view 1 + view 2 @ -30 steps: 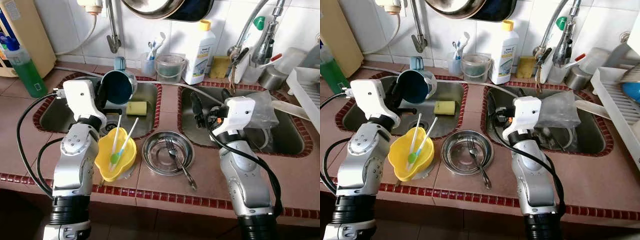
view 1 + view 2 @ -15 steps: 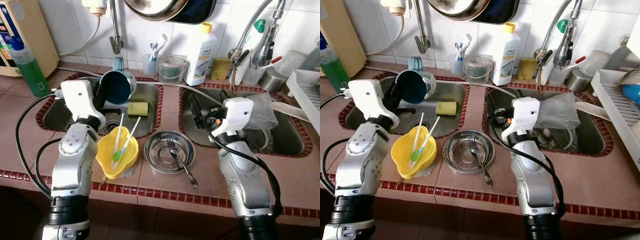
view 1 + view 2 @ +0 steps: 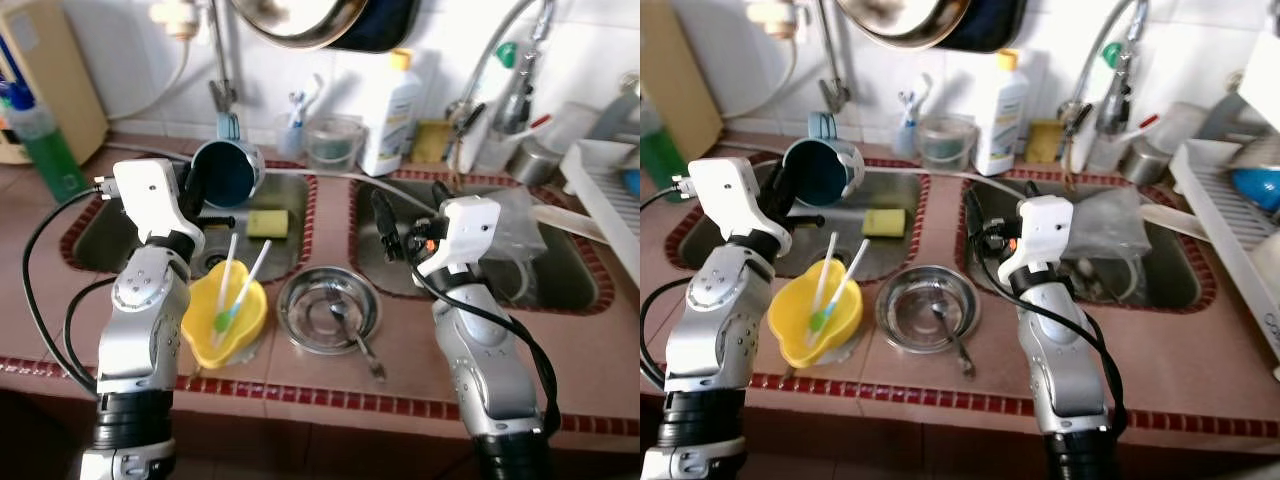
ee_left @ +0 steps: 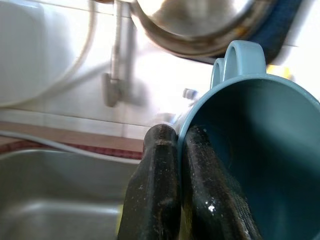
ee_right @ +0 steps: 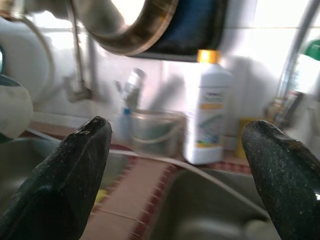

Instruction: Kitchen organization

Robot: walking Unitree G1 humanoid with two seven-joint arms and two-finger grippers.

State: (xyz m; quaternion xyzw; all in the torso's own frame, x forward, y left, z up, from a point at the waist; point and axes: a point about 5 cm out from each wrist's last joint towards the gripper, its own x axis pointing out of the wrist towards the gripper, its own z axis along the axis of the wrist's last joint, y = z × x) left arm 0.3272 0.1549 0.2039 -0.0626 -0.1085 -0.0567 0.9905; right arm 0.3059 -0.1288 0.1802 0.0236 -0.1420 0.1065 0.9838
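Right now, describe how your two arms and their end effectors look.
Both arms are silver-grey metal with rounded joints, black bases and white boxy wrist housings. Black cables loop beside each arm. The left end effector and right end effector each have two long black fingers with a speckled, slightly worn surface. A small orange-red light or marking sits on the right wrist housing.

We see two sinks side by side: in the left sink lies a sponge, with a mug held above it. On the counter before the sinks, a bowl with utensils sits left of a dish holding a fork. Behind, a bottle stands against the wall.
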